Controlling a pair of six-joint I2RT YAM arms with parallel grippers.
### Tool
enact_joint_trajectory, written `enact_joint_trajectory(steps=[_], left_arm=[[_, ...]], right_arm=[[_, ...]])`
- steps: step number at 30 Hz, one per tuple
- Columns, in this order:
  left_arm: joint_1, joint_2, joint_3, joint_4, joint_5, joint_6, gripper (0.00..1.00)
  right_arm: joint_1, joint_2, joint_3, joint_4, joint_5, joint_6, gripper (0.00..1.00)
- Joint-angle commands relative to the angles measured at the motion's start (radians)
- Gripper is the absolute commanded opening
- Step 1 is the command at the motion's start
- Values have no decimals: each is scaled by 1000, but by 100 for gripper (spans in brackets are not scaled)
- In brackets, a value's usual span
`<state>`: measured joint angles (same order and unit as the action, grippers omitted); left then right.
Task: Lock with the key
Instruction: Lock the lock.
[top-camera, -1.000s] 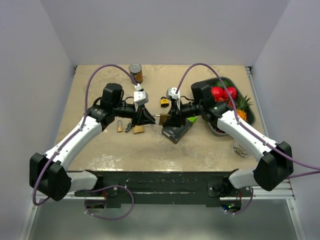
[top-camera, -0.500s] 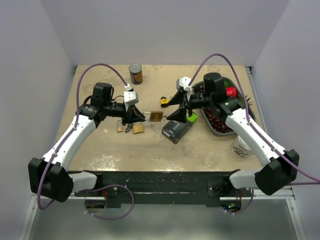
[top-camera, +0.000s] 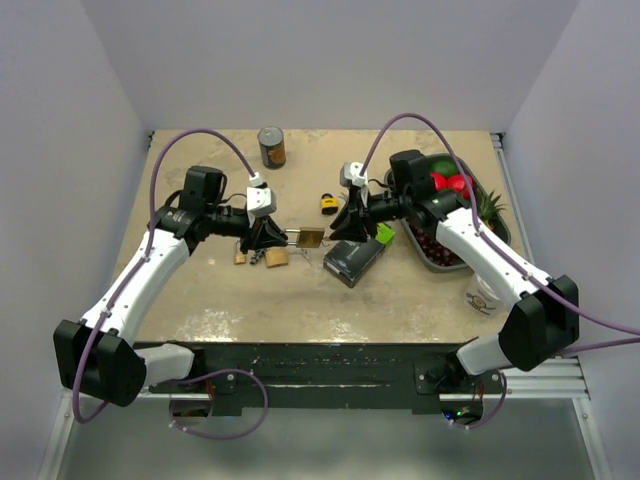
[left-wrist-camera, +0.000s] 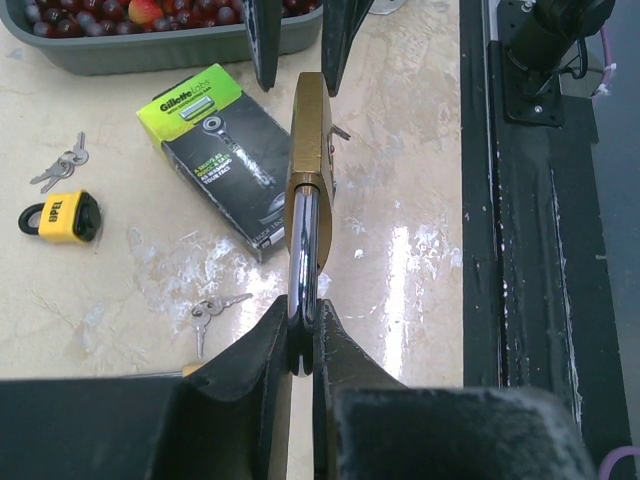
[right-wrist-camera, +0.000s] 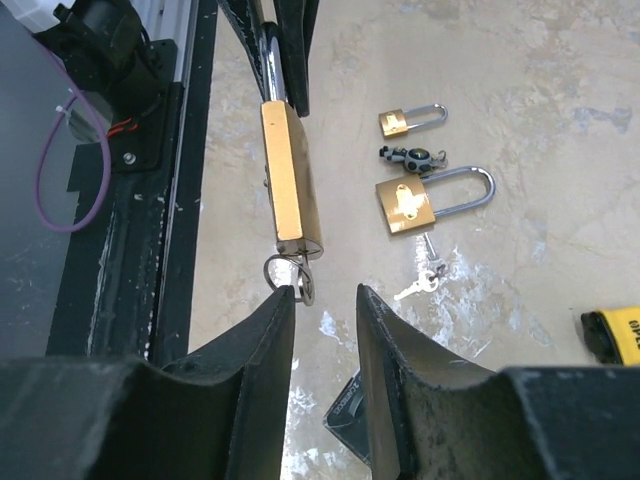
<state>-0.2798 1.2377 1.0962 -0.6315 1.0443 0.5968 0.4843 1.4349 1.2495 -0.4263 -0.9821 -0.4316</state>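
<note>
A brass padlock (top-camera: 311, 238) hangs in the air over the table's middle. My left gripper (top-camera: 283, 238) is shut on its steel shackle (left-wrist-camera: 303, 250). The lock body (left-wrist-camera: 305, 130) points away from that gripper toward my right gripper (top-camera: 337, 228). A key ring (right-wrist-camera: 290, 278) with the key's head sits at the lock's bottom end (right-wrist-camera: 298, 240). My right gripper (right-wrist-camera: 325, 300) is open just short of it. The ring lies beside the left fingertip (right-wrist-camera: 280, 305), and nothing is between the fingers.
Below the lock lies a black and green razor box (top-camera: 355, 258). Two more brass padlocks (top-camera: 276, 257) and loose keys (right-wrist-camera: 425, 275) lie on the table, a yellow padlock (top-camera: 328, 203) behind. A can (top-camera: 271, 146) stands at the back, a fruit tray (top-camera: 497, 238) at the right.
My right gripper let go at the lock's end, backed off to the right with jaws wide, then came back close with narrower jaws. The left arm shifted the lock slightly left.
</note>
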Motion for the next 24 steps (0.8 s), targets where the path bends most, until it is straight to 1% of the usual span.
enact_joint_trajectory(steps=[1, 6, 9, 14, 17, 18, 20, 21, 22, 24], left_arm=[[4, -44, 73, 72, 97, 9, 0], [4, -46, 71, 92, 102, -15, 0], [4, -46, 73, 99, 100, -20, 0], [4, -41, 70, 113, 103, -34, 0], [4, -43, 71, 122, 105, -40, 0], [4, -44, 71, 121, 103, -38, 0], [4, -43, 71, 119, 100, -40, 0], [4, -44, 71, 119, 94, -40, 0], [4, -44, 71, 121, 91, -42, 0], [5, -43, 70, 116, 73, -46, 0]], right_arm=[[11, 4, 41, 21, -18, -18, 34], [27, 16, 37, 0, -17, -48, 33], [28, 19, 39, -2, -12, -67, 27], [27, 33, 56, -11, -9, -85, 25], [27, 48, 65, -41, -10, -116, 20], [28, 53, 68, -54, -13, -127, 15], [27, 58, 74, -68, -13, -139, 12], [28, 59, 77, -83, -13, -151, 8], [27, 64, 83, -94, -15, -160, 0], [27, 62, 93, -111, -10, -164, 0]])
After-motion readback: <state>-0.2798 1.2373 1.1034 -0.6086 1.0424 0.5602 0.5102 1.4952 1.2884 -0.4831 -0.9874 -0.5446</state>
